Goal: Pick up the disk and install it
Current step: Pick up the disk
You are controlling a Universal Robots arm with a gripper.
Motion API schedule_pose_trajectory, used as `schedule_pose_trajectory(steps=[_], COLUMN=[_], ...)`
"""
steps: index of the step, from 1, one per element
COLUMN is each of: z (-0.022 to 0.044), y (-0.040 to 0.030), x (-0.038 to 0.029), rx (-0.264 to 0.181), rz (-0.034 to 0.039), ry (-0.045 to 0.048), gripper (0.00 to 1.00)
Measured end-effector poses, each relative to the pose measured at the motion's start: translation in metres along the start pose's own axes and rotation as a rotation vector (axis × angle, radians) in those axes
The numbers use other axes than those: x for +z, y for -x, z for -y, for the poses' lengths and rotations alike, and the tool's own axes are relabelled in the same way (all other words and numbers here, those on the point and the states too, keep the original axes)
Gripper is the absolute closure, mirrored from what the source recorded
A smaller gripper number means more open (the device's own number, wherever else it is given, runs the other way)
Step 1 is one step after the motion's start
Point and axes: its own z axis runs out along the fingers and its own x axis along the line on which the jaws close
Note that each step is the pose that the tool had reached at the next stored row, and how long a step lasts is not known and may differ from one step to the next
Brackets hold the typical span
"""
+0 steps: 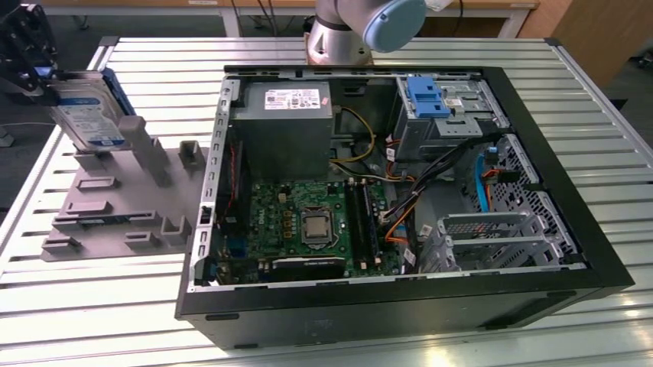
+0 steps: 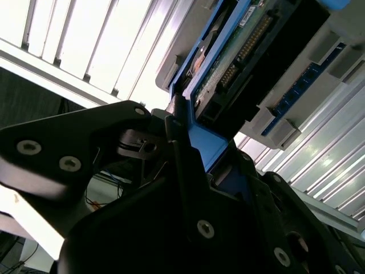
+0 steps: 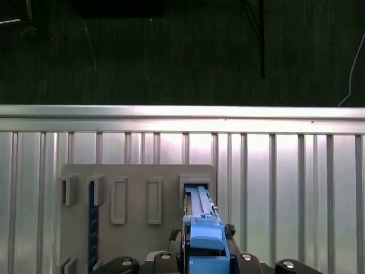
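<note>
The disk (image 1: 90, 118), a silver drive with a white-and-blue label in a blue bracket, stands on edge over the grey stand (image 1: 122, 206) at the exterior view's left. My gripper (image 1: 43, 82) is shut on its upper end. In the second wrist view the black fingers (image 2: 177, 154) clamp the blue bracket, with the disk's green board (image 2: 239, 51) beyond them. In the first wrist view the disk (image 3: 201, 220) reaches down to a slot in the stand (image 3: 137, 177). Whether its lower end still sits in the slot I cannot tell.
An open computer case (image 1: 571, 191) lies at the exterior view's right. It holds a grey power supply (image 1: 284, 122), a green motherboard (image 1: 306, 214), a blue latch flat on top of the far bay and a metal drive cage (image 1: 490, 237). The arm's base (image 1: 352, 30) stands behind it on the slatted table (image 1: 133, 306).
</note>
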Motion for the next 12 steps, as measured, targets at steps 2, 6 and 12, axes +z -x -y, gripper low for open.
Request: schedule_pose_trajectory(steps=[2,6,12], z=[0.0,0.0,-0.0001], y=[0.0,0.0001,0.0003], x=[-0.0025,-0.0085,-0.0174], rx=[0.0,0.0,0.0], rz=[0.0,0.0,0.0001], ry=[0.0,0.0,-0.0001], gripper=[0.64,0.64,0.64])
